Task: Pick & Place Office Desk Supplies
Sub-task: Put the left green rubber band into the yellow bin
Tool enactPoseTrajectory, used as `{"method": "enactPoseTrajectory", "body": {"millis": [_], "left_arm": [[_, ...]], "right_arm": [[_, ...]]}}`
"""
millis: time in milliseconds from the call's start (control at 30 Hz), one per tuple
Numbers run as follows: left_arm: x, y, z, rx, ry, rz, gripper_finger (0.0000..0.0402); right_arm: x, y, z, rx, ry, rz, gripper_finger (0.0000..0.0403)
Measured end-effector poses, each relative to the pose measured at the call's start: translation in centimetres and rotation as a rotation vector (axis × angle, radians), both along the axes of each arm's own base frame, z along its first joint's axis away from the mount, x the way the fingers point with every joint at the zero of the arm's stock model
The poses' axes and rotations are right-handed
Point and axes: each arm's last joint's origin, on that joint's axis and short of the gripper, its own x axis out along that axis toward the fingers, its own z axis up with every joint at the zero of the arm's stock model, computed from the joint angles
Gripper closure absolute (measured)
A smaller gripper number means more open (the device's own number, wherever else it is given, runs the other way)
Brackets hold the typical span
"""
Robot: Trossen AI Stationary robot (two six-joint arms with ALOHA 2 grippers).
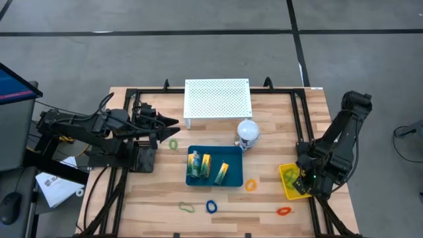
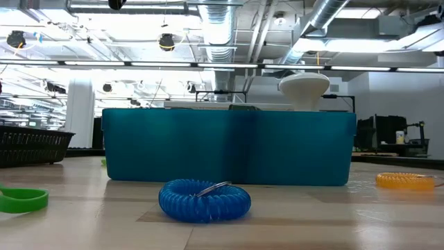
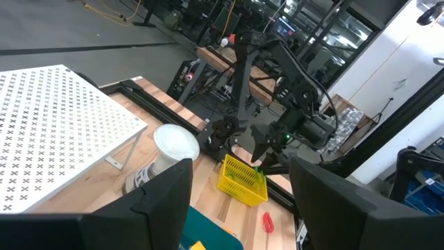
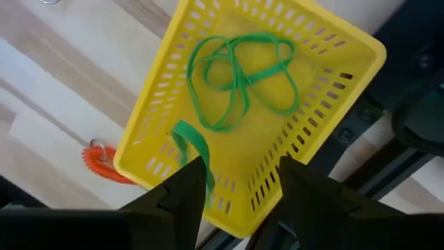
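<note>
Wooden table: loops scattered, packets in blue tray. Right gripper released above yellow basket holding green bands; left gripper released. Risk: descending fingers snag the basket rim.

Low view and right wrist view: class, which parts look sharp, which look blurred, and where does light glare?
Low view: the blue coiled plastic loop is sharp, the ceiling lights glare white. Right wrist view: the yellow perforated plastic basket and thin green rubber bands are sharp, the right gripper near the lens blurred.
</note>
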Motion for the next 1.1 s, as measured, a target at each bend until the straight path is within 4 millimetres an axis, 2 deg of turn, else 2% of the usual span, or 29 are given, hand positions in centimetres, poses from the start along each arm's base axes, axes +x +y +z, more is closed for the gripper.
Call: {"method": "enactPoseTrajectory", "body": {"millis": [500,1100], "left_arm": [[0.0,0.0,0.0,-0.002,0.000,-0.001,0.0166],[0.0,0.0,0.0,-0.003,0.000,-0.004,0.0166]], "right_arm": [[1.0,2.0,-2.0,-0.069,0.032,-0.001,0.0226],[2.2,3.1,-1.9,0.022,-0.112,-0.019,0.0226]]}}
